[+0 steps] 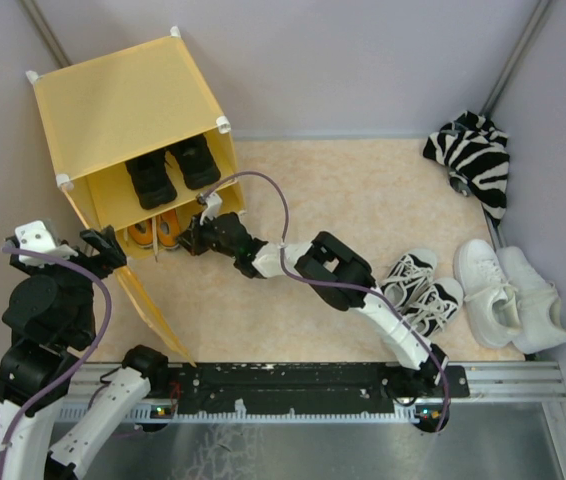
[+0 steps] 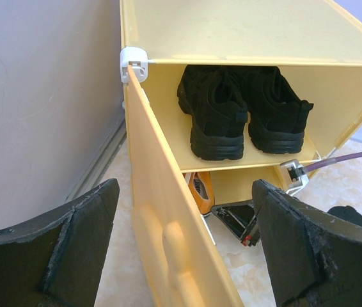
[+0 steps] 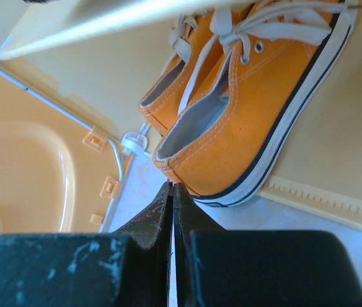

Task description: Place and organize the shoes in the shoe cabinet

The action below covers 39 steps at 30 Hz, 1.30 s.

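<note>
The yellow shoe cabinet [image 1: 123, 105] stands at the far left with its door [image 1: 153, 310] swung open. The black pair [image 1: 173, 170] sits on the inner shelf and also shows in the left wrist view [image 2: 242, 112]. The orange sneakers [image 1: 153, 232] lie side by side in the lower compartment, heels outward [image 3: 258, 109]. My right gripper [image 1: 195, 238] is shut and empty, its tips [image 3: 173, 188] right at the heel of the nearer orange sneaker. My left gripper [image 2: 184, 249] is open, with a finger on each side of the door's top edge [image 2: 168, 243], not touching it.
The black-and-white sneakers [image 1: 421, 290] and the white sneakers [image 1: 508, 295] lie on the floor at the right. A zebra-striped cloth [image 1: 473, 155] lies in the far right corner. The right arm stretches across the floor in front of the cabinet. Walls close in on the left and right.
</note>
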Each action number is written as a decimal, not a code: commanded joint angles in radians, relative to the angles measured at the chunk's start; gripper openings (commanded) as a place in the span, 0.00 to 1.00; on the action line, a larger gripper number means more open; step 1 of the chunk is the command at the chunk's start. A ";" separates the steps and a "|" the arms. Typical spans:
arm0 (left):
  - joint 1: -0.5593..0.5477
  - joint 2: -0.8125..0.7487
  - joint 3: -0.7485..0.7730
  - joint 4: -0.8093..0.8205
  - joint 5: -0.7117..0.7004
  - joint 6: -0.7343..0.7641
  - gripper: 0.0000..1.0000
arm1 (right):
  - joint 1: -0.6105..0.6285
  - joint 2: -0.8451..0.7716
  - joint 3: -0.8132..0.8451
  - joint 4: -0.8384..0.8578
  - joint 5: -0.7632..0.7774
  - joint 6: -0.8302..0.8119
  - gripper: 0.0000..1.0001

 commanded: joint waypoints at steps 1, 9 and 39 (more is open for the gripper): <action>-0.002 0.011 0.008 0.010 -0.009 -0.008 0.91 | -0.001 0.050 0.053 0.047 -0.021 0.086 0.00; -0.002 0.017 -0.009 0.029 -0.014 0.007 0.91 | 0.002 0.024 0.006 0.035 0.009 0.120 0.00; -0.002 -0.005 -0.011 0.030 -0.026 0.029 0.91 | -0.065 0.205 0.393 -0.063 0.117 0.092 0.00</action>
